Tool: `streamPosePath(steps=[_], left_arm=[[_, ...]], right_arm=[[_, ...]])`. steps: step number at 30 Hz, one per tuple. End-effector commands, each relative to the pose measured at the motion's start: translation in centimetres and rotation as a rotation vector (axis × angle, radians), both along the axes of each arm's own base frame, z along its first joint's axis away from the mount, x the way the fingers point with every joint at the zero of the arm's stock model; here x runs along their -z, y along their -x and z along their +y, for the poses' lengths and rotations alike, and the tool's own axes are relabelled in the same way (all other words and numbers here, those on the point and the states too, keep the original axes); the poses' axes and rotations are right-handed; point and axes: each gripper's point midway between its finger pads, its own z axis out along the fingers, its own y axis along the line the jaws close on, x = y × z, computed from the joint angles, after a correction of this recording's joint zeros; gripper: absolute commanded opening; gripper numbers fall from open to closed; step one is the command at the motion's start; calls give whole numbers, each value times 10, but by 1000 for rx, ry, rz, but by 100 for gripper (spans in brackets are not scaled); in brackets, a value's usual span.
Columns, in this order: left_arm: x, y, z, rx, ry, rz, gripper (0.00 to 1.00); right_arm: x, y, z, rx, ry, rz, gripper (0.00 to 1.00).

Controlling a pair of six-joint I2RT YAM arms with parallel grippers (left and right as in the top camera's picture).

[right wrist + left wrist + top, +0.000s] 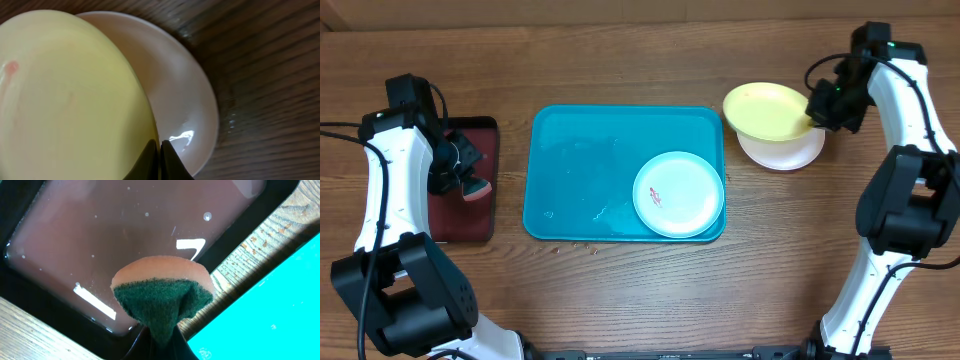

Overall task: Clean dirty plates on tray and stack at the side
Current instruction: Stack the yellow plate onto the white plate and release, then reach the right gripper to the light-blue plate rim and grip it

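Your right gripper (160,157) pinched the yellow-green plate (767,108) by its rim, tilted over the white plate (785,152), just right of the teal tray (570,150). In that tray's near-right corner lay the pale aqua plate (678,194), red-smeared. Left of the tray, your left gripper (161,342) clamped a sponge (162,292) over the liquid-filled dark red tray (480,135).

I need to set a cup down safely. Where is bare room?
The teal tray is bare on its left half, up to the aqua plate. Bare table lies in front of it. Crowded: right side, where the right hand holds the yellow plate over the white plate; left side, sponge over dark red tray.
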Motion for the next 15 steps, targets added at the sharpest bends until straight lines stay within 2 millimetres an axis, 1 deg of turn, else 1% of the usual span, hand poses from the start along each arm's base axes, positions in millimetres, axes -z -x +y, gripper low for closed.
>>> streamPosePath(steps=[1, 7, 8, 9, 10, 13, 15], left_arm=[[3, 0, 0, -15, 15, -1, 4], [3, 0, -1, -15, 15, 0, 4], [3, 0, -1, -15, 15, 0, 4], [3, 0, -1, -15, 15, 0, 4], [3, 0, -1, -15, 15, 0, 4], [3, 0, -1, -15, 15, 0, 4], [3, 0, -1, -15, 15, 0, 4]], right_arm=[[-8, 2, -16, 15, 72, -9, 4], [-8, 3, -20, 17, 91, -4, 4], [-8, 3, -20, 18, 91, -2, 7], [-8, 3, -20, 18, 90, -2, 15], [-8, 4, -19, 18, 90, 1, 20], [-7, 6, -19, 17, 88, 12, 19], [-7, 8, -18, 16, 86, 20, 21]])
